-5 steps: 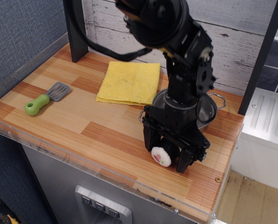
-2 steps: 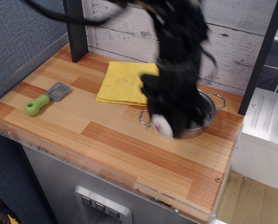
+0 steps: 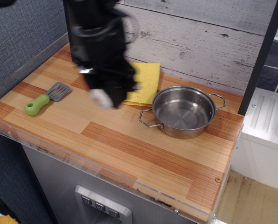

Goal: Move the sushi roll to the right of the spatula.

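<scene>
My gripper [image 3: 106,93] is blurred by motion, above the counter to the right of the spatula [image 3: 45,99], which lies at the left with its lime-green handle toward the front and its slotted grey blade toward the back. The gripper is shut on the sushi roll [image 3: 101,98], whose white end shows as a pale blur between the dark fingers, held above the wood.
A steel pot [image 3: 185,112] with two handles stands at the right. A yellow cloth [image 3: 146,81] lies at the back, partly hidden by the arm. A dark post stands at the back left. The counter's front edge has a clear plastic lip.
The gripper lifted the sushi roll from the front right of the counter and carried it left, past the pot, to a spot right of the spatula. The pot is now fully uncovered.
</scene>
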### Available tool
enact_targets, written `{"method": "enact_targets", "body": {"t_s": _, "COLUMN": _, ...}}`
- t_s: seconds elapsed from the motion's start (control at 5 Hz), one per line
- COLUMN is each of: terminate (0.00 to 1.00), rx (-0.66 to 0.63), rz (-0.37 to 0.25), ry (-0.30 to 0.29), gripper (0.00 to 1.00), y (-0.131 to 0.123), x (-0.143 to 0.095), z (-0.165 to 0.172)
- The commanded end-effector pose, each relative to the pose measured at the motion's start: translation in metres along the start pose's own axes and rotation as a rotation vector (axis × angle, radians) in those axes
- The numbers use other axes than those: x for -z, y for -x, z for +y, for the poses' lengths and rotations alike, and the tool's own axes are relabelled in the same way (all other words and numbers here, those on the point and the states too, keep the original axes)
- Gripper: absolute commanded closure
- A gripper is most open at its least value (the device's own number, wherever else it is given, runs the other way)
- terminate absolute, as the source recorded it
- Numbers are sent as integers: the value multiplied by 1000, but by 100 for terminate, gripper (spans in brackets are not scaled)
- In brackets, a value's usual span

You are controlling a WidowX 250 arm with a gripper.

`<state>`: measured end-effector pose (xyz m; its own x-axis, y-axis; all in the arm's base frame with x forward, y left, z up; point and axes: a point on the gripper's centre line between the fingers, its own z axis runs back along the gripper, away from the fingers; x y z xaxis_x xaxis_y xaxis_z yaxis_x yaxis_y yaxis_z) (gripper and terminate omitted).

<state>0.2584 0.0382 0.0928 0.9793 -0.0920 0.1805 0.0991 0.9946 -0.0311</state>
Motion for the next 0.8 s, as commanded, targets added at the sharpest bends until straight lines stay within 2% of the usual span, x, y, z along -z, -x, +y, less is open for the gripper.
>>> {"method": "enact_targets", "body": {"t_s": 0.0, "terminate": 0, "rx": -84, "rz": 33, "ry": -56, "gripper": 100, "y": 7, "x": 30, "z": 52}}
{"method": "enact_targets", "body": {"t_s": 0.2, "terminate": 0, "rx": -59, "rz": 65, "ry": -103, "gripper": 100, "y": 3, "x": 45, "z": 57}}
{"method": "enact_targets", "body": {"t_s": 0.4, "terminate": 0, "rx": -55, "rz": 112, "ry": -120, "gripper": 100, "y": 7, "x": 54, "z": 60}}
{"method": "enact_targets", "body": {"t_s": 0.6, "terminate": 0, "rx": -51, "rz": 115, "ry": -120, "gripper": 0, "y": 6, "x": 50, "z": 57}}
